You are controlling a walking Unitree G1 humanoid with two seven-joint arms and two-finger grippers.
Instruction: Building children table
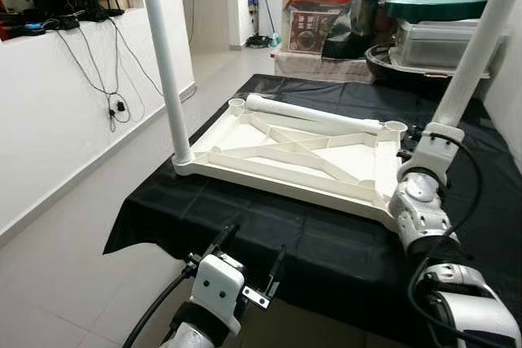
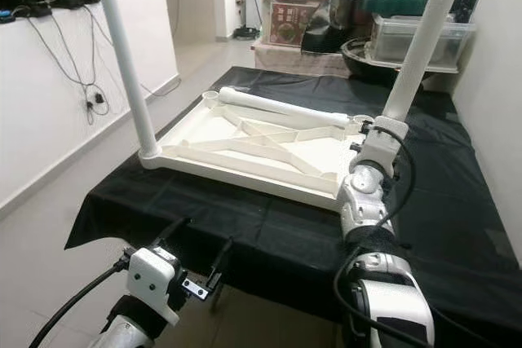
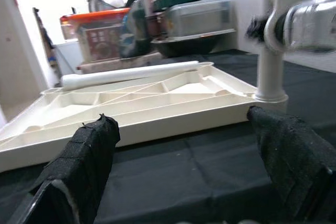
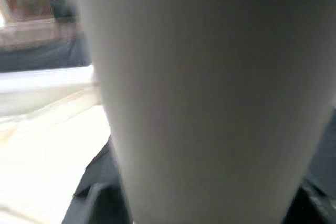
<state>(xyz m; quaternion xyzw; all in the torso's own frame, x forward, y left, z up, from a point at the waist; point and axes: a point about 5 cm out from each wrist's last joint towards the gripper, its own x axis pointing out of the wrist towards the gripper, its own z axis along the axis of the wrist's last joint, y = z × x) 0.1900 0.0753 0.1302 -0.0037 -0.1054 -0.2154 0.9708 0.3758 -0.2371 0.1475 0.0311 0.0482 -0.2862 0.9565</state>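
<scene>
White plastic tabletop point(image 1: 285, 156), ribbed and upside down, lies on a black cloth point(image 1: 326, 242). At its left corner stands a smooth round leg point(image 1: 167, 71); a loose leg point(image 1: 314, 114) lies across the far edge. My left gripper point(image 1: 249, 262) hovers near, fingers apart. My right gripper point(image 1: 420, 140) clasps the right-corner leg point(image 1: 477, 55). Storage boxes point(image 1: 314, 14) crowd behind.

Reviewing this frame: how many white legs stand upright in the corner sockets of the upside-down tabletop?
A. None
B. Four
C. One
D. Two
D: one leg stands at the near left corner of the tabletop, a second leg at the near right corner by the right tool, while a third leg lies flat across the far edge.
</scene>
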